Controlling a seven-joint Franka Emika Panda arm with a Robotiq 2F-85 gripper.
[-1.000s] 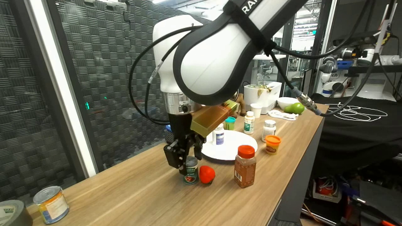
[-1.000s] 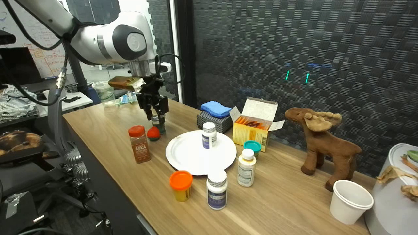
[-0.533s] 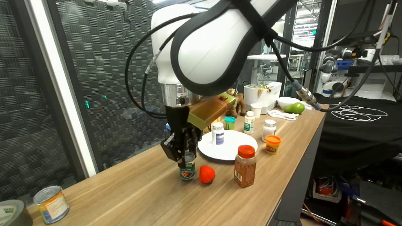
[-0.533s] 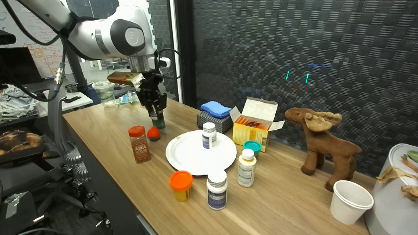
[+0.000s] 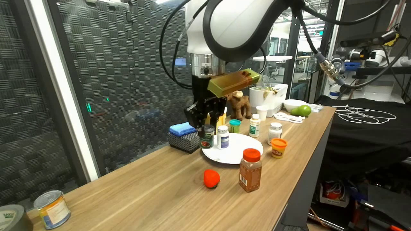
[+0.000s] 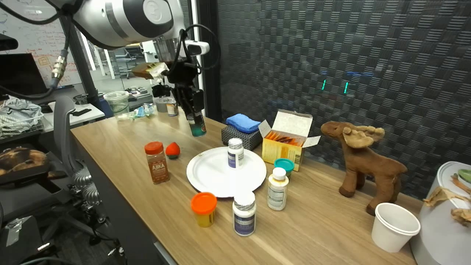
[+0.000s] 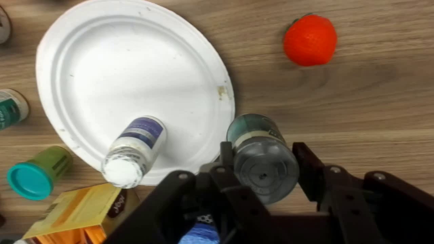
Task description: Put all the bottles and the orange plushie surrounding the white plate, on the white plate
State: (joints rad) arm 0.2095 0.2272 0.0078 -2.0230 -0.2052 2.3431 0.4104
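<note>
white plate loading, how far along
Looks done: a white pill bottle stands on the white plate. In hand: the gripper holds a green-labelled container, not yet down. Left, off the plate: the Ajika bottle, a green-labelled pill bottle, another white bottle and the red-orange lump, possibly the plushie.

AJIKA on red-capped bottle, yogi on yellow box, Doh on yellow tub

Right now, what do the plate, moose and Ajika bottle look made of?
Plate: probably matte moulded pulp; flecked, with a pressed ring.
Moose: likely matte plush; rounded, stuffed shape.
Ajika bottle: smooth plastic or glass, can't tell; see-through near top.
</note>
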